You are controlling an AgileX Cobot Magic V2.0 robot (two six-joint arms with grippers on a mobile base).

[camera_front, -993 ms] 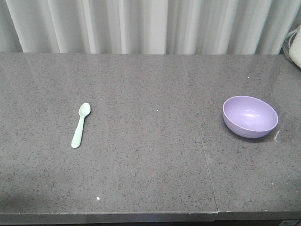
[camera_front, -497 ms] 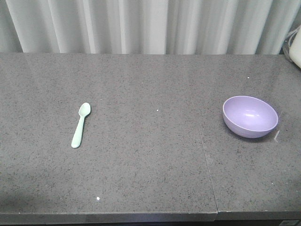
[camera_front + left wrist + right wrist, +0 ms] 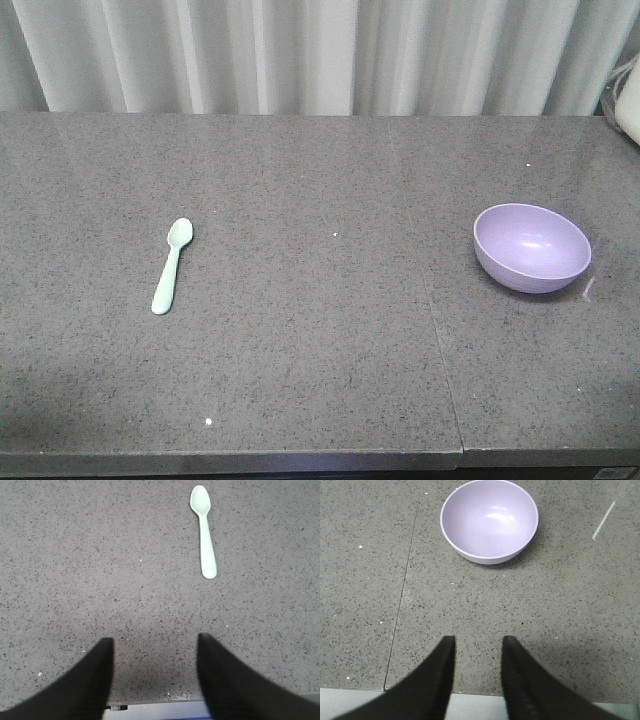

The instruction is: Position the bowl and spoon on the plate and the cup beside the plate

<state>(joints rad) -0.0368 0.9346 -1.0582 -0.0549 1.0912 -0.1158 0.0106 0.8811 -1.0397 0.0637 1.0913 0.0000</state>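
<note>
Two things lie well apart on the speckled grey stone counter point(image 3: 320, 370): a small mint-green plastic spoon point(image 3: 172, 266), a round lavender plastic bowl point(image 3: 532, 247); left gripper point(image 3: 154, 639) and right gripper point(image 3: 478, 640) hover parted, empty.

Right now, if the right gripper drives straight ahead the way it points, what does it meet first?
The lavender bowl: it sits nearly dead ahead of the open right gripper, with only bare countertop between. Height is unclear, so it might skim the rim instead.
</note>
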